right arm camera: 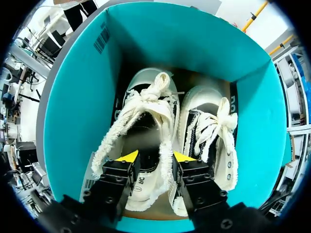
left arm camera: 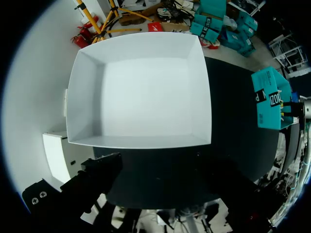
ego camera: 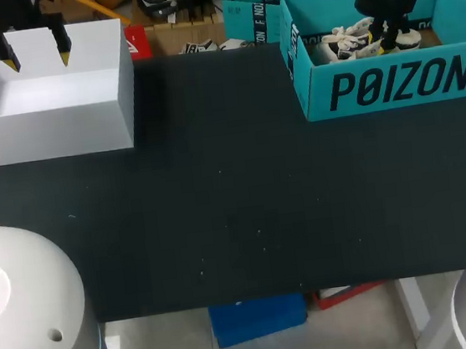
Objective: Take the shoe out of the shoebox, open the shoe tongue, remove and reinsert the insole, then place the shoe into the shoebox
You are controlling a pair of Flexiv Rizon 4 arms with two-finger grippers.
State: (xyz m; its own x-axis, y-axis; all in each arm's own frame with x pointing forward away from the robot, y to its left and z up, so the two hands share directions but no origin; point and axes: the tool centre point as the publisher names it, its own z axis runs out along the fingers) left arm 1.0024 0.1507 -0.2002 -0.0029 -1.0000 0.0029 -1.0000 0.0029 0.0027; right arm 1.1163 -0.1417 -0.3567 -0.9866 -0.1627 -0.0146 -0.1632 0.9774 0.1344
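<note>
A teal shoebox [ego camera: 391,85] stands at the table's back right with a pair of white canvas shoes [ego camera: 348,42] inside. My right gripper [ego camera: 388,40] reaches down into it. In the right wrist view the right gripper [right arm camera: 155,156] straddles the inner side wall of one frayed-edged shoe [right arm camera: 146,111]. One yellow-tipped finger is inside the shoe's opening, the other in the gap beside the second shoe [right arm camera: 214,131]. A gap still shows between the fingers and the wall. My left gripper [ego camera: 35,55] hangs open above the white box, holding nothing.
An open white box [ego camera: 50,119] sits at the back left; the left wrist view looks straight down into the white box [left arm camera: 141,87]. The black table [ego camera: 237,208] spreads between the two boxes. The teal shoebox [left arm camera: 269,99] shows far off in the left wrist view.
</note>
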